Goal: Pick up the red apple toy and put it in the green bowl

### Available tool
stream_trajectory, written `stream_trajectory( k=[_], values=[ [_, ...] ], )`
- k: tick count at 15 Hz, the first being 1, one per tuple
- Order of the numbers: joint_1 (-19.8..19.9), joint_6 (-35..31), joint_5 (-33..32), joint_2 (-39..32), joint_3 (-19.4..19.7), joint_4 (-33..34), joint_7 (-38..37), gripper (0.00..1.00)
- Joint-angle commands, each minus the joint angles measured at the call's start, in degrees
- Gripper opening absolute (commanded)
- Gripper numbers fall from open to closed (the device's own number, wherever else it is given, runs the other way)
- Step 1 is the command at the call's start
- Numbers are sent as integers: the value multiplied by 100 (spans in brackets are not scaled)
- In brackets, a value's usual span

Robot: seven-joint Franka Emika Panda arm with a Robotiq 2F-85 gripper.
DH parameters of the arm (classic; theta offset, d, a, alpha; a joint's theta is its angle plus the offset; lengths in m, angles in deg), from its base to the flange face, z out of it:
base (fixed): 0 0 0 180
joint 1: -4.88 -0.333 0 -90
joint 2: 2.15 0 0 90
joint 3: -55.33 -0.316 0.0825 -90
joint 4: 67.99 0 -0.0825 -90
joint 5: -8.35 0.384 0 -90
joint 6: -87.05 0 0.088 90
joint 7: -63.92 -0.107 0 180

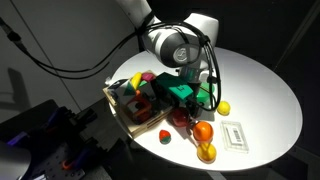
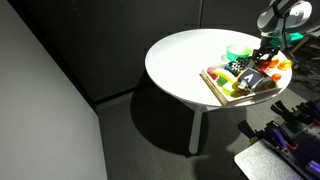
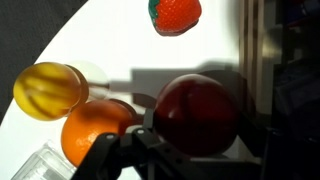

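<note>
In the wrist view the red apple toy [image 3: 195, 105] sits between my gripper's [image 3: 196, 135] two fingers, and both fingers touch its sides. It is glossy and deep red, and rests on or just above the white table. In an exterior view my gripper [image 1: 186, 108] is low over the table beside the wooden tray. The green bowl [image 2: 238, 50] stands on the far part of the table, next to the gripper [image 2: 268, 58]. The bowl does not show in the wrist view.
An orange ball [image 3: 95, 132], a yellow fruit [image 3: 48, 88] and a small red strawberry piece [image 3: 175, 12] lie close to the apple. A wooden tray [image 1: 128, 112] full of toys stands beside the gripper. The table edge [image 1: 215, 162] is near the orange ball [image 1: 203, 130].
</note>
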Motion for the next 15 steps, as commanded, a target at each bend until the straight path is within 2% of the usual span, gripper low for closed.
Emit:
stream_trajectory(
  k=[1,15],
  values=[
    [36,278,44,135,-34,65,73,57],
    [-164,818,59,771,-22,77,-117,57]
  ],
)
